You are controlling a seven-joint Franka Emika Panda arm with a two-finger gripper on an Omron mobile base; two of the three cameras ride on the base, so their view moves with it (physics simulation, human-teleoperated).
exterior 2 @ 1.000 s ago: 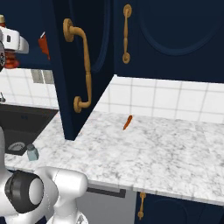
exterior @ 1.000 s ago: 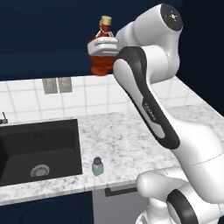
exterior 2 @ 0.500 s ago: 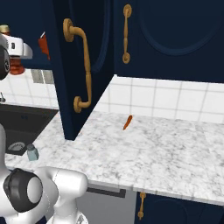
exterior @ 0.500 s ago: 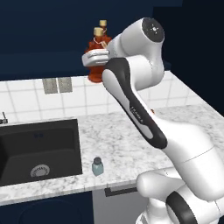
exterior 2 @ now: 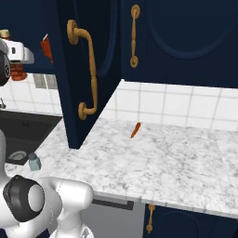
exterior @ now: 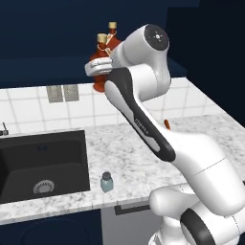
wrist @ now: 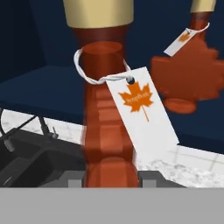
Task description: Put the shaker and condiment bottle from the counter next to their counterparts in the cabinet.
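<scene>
Red-brown maple-leaf syrup bottle with tan cork cap (wrist: 107,127), centre frame, clamped in the two-finger gripper (wrist: 109,178); matching red-brown leaf bottle (wrist: 188,72) stands upper right on the navy cabinet shelf (wrist: 39,94).

Syrup bottle up at the cabinet shelf, shaker down on the bench.

You have the red-brown maple-leaf condiment bottle (wrist: 107,127) upright, cork cap on top, white neck tag hanging, clamped in the pincer (wrist: 110,175) at the dark navy cabinet (exterior: 52,33). Its matching leaf bottle (wrist: 188,74) stands on the shelf just beside it. Your small pale blue-grey shaker (exterior: 106,182) stands upright on the speckled marble bench (exterior: 129,158), near the black sink's corner.
</scene>
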